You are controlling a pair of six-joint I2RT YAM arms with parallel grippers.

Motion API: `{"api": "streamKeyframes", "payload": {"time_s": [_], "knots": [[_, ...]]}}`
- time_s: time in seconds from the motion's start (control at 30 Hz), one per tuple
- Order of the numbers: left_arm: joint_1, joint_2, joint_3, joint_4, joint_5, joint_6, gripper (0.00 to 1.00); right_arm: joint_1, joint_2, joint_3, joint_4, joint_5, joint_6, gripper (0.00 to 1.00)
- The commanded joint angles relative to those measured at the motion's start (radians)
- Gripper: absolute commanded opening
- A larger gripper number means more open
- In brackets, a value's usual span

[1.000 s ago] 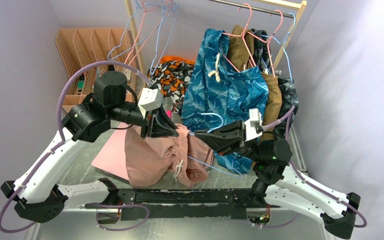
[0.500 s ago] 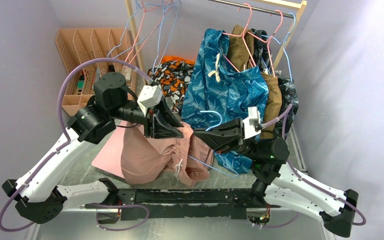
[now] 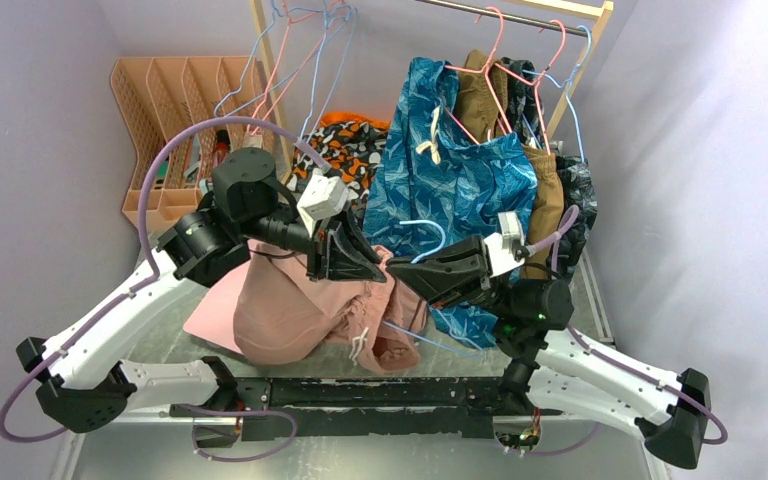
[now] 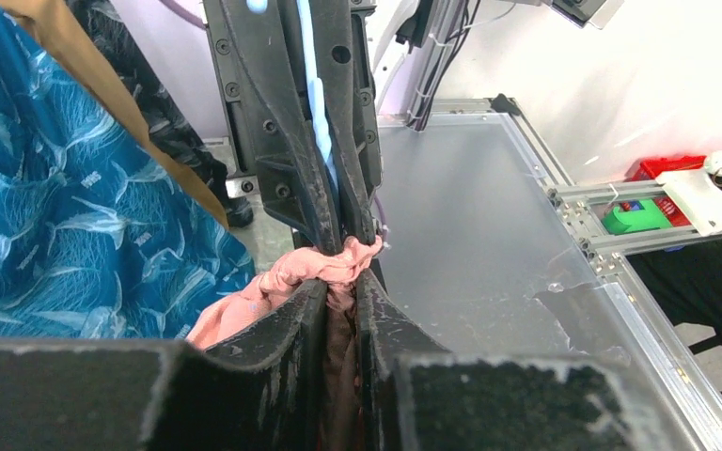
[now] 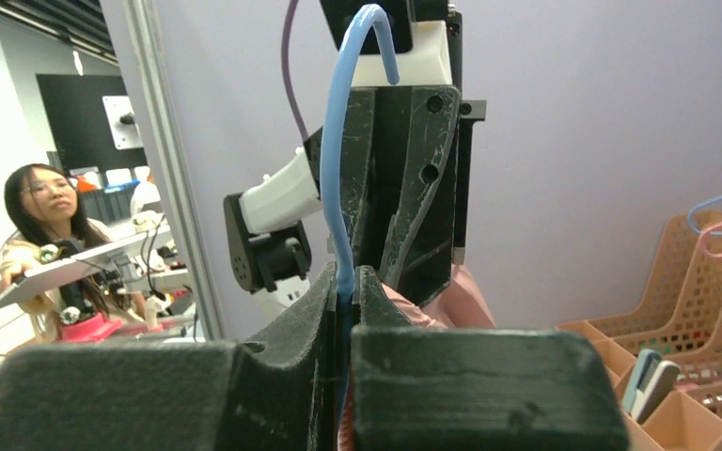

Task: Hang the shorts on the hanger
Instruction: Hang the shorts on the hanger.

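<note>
Overhead, top view: grey metal worktop [image 3: 165, 338], lilac walls [image 3: 40, 200], slotted peach rack [image 3: 150, 100] at back left; crumpled pink shorts [image 3: 290, 315] hang mid-worktop | left wrist: left tool [image 4: 341, 282] clamped on gathered shorts cloth | right wrist: right tool [image 5: 348, 282] pinched together on thin blue wire hanger [image 5: 337, 160]; rack holds small items [image 5: 647, 376]

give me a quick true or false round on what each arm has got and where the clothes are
1. The left fingers pinch the dusty-pink fabric shorts. True.
2. The right fingers are open and empty. False: they are shut on the thin light-blue wire hanger.
3. The blue leaf-patterned garment lies flat on the table. False: it hangs upright at the back.
4. The peach slotted plastic organiser stands at the far left. True.
</note>
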Motion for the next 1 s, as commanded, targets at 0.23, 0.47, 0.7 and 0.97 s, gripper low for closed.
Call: {"api": "streamKeyframes", "payload": {"time_s": [0.23, 0.47, 0.7, 0.97], "knots": [[-0.088, 0.041, 0.035, 0.014, -0.058, 0.001, 0.58, -0.002, 0.017, 0.003, 0.165, 0.072, 0.039, 0.0], [-0.088, -0.052, -0.018, 0.038, -0.119, -0.014, 0.82, -0.002, 0.003, -0.037, 0.209, 0.089, 0.064, 0.0], [-0.088, -0.136, 0.043, -0.094, -0.258, 0.032, 0.94, -0.002, -0.005, -0.054, 0.206, 0.091, 0.064, 0.0], [-0.089, -0.218, 0.069, -0.231, -0.438, 0.084, 0.95, -0.002, -0.024, -0.065, 0.15, 0.086, 0.058, 0.0]]}}
